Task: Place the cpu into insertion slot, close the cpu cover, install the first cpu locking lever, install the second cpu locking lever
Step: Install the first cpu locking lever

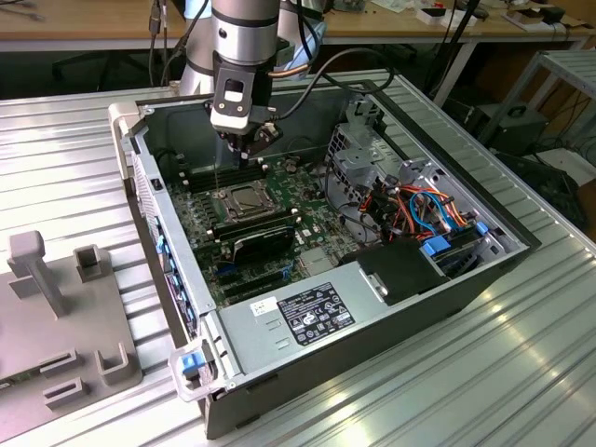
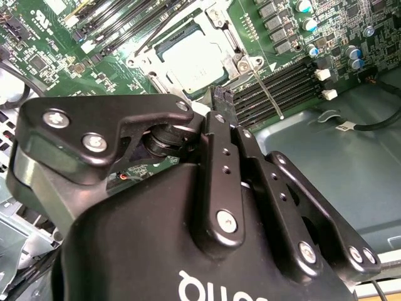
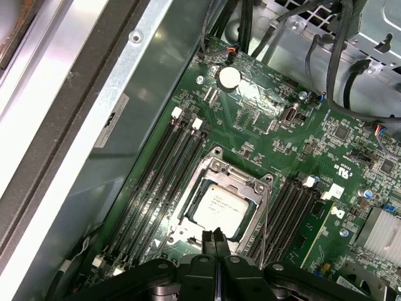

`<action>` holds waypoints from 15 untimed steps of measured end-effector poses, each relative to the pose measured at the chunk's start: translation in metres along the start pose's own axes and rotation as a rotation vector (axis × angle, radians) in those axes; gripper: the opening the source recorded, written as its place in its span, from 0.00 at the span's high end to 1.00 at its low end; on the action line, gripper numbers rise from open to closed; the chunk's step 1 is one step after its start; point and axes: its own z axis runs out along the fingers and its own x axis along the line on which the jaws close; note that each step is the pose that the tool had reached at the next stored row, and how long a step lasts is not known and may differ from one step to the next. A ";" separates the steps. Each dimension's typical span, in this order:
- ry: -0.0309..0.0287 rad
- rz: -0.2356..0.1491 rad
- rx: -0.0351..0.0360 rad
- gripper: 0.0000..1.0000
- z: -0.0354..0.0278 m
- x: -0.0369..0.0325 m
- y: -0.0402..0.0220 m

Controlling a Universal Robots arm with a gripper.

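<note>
The cpu (image 3: pixel 218 205) lies flat in the insertion slot (image 3: pixel 178 229) on the green board, its silvery top showing through the window of the cpu cover (image 3: pixel 199 182), which is folded down over it. A thin metal locking lever (image 3: pixel 265 213) sticks up beside the slot, also visible as a rod (image 2: pixel 268 94) in the second wrist view. My black gripper (image 3: pixel 217 237) hovers just off the slot's edge, shut with nothing between its fingers (image 2: pixel 222 99). In the exterior view the gripper (image 1: pixel 250 142) hangs over the cpu (image 1: pixel 244 197), a short way from the lever.
The open computer case (image 1: pixel 391 321) rests on a ribbed metal table. Long black memory slots (image 3: pixel 169 169) flank the socket on both sides. A drive cage and bundled cables (image 1: pixel 424 205) fill the exterior view's right. A grey fixture (image 1: pixel 56 307) stands at that view's left.
</note>
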 end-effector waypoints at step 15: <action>0.0038 -0.118 -0.0071 0.89 0.0001 0.0000 0.0000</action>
